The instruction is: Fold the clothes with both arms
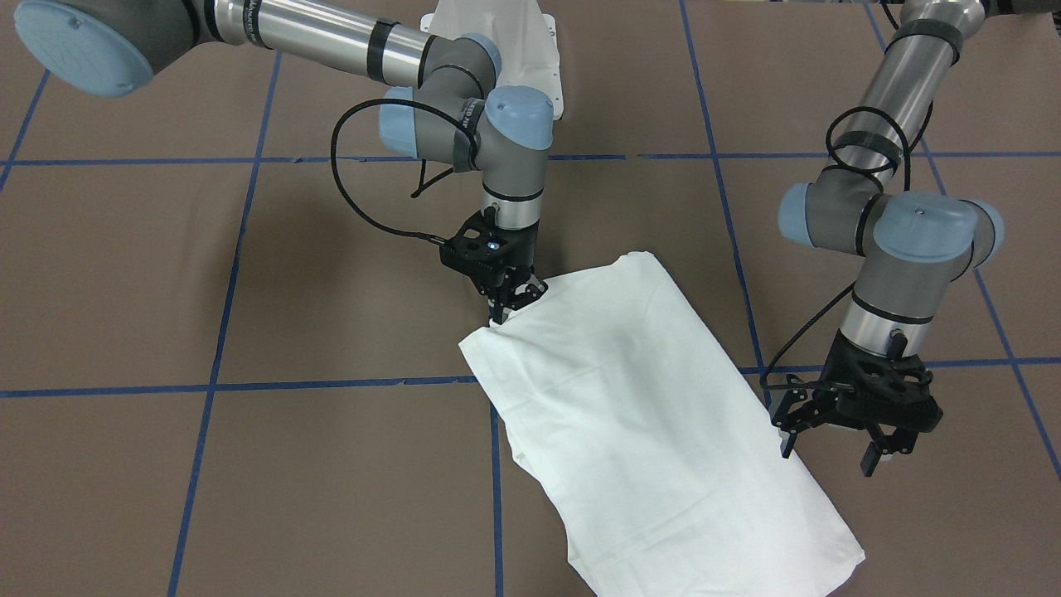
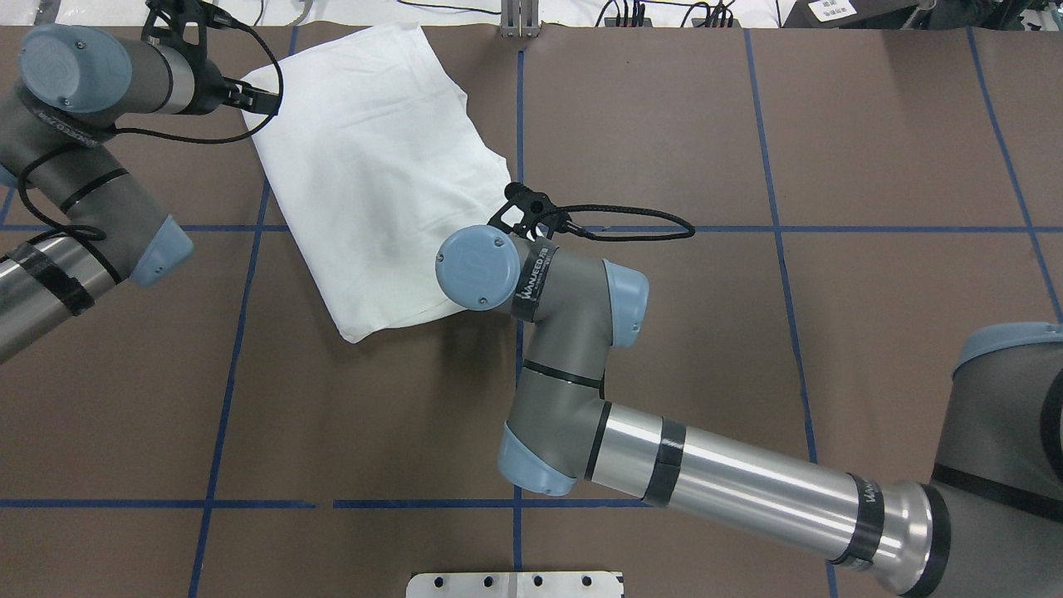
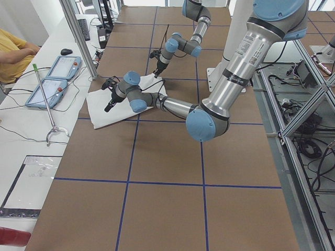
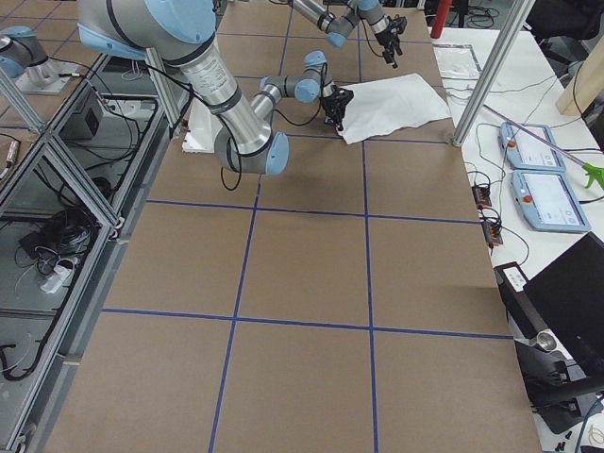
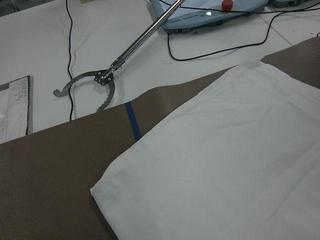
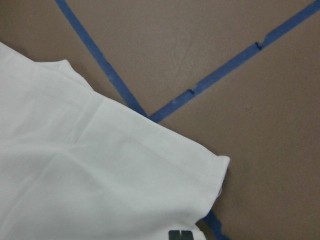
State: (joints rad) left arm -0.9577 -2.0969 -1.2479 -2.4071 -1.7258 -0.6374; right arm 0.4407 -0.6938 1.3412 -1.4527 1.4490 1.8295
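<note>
The white shirt (image 1: 646, 414) lies folded into a long rectangle on the brown table, running diagonally; no text shows on it. My right gripper (image 1: 503, 313) points down at the shirt's corner nearest the robot, shut on the fabric edge, which rises slightly to the fingers. The right wrist view shows that corner (image 6: 90, 180) with a dark fingertip (image 6: 180, 234) at the bottom. My left gripper (image 1: 827, 454) hangs open just beside the shirt's long side, near the far end, touching nothing. In the overhead view the shirt (image 2: 374, 183) sits at the far left, with the left gripper (image 2: 259, 97) at its edge.
Blue tape lines (image 1: 331, 384) grid the table. The white pedestal base (image 1: 497, 33) stands behind the right arm. Past the table's far edge lie a metal grabber tool (image 5: 100, 82) and teach pendants (image 5: 210, 15). A person's yellow sleeve (image 3: 15, 49) shows in the exterior left view.
</note>
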